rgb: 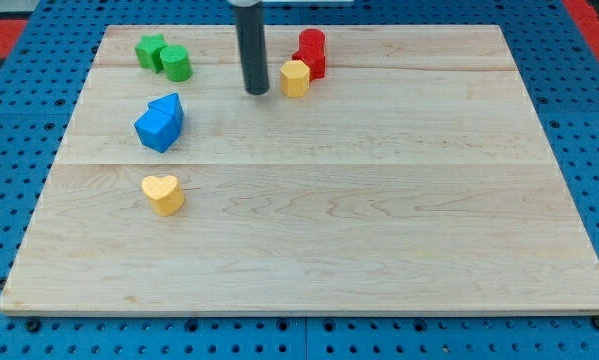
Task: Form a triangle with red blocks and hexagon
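Two red blocks stand together at the view's top centre: a red cylinder (pixel 312 43) behind and another red block (pixel 312 64) just in front of it, shape unclear. A yellow hexagon (pixel 295 78) touches the front red block on its left. My tip (pixel 257 91) rests on the board just left of the yellow hexagon, a small gap apart from it.
The wooden board (pixel 379 220) lies on a blue pegboard. A green block (pixel 150 50) and a green cylinder (pixel 176 64) sit at the top left. Two blue blocks (pixel 160 122) touch each other at the left. A yellow heart (pixel 163 193) lies below them.
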